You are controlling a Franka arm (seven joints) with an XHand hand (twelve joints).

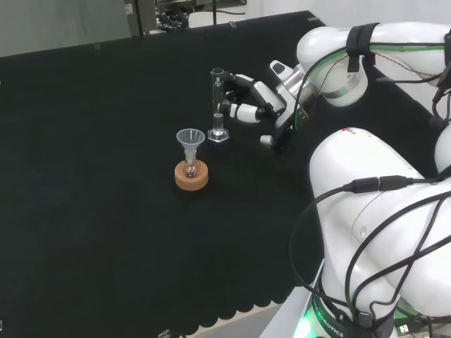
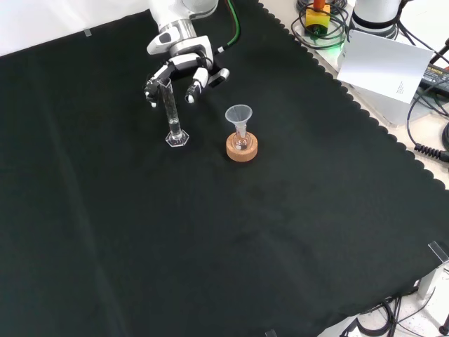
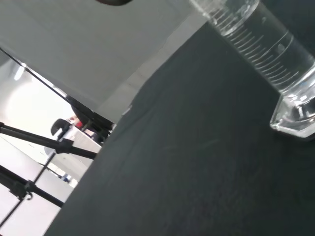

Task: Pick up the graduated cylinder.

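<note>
A: Fingers (image 1: 243, 111) in the head view?
B: Spread and only partly curled, tips reaching toward the upper part of the graduated cylinder (image 1: 218, 105); not closed round it. Hand (image 1: 271, 105) open, just to the right of the cylinder.

A: Contact visible there?
B: Cannot tell; fingertips very near the tube, a touch neither confirmed nor excluded.

A: Front view, same point?
B: Fingers (image 2: 198, 78) hanging down on both sides of the cylinder's top, hand (image 2: 184, 67) directly behind and above the cylinder (image 2: 172, 112). Relaxed rather than clenched; nothing gripped. Contact again uncertain.

A: Cylinder itself?
B: Upright on its hexagonal foot on the black surface (image 2: 210, 232), clear glass, base resting on the cloth in both wide views.

A: Added by the wrist view?
B: Close look at the cylinder (image 3: 266, 54): printed graduation marks along the tube and the faceted foot flat on the cloth. Contents not discernible.

A: Farther out?
B: Cork ring (image 1: 192, 176) with a small flask (image 1: 189, 167) and a funnel (image 1: 190, 139) set in its neck; in the head view in front of the cylinder and slightly left, in the front view to the cylinder's right. Near, not touching.
</note>
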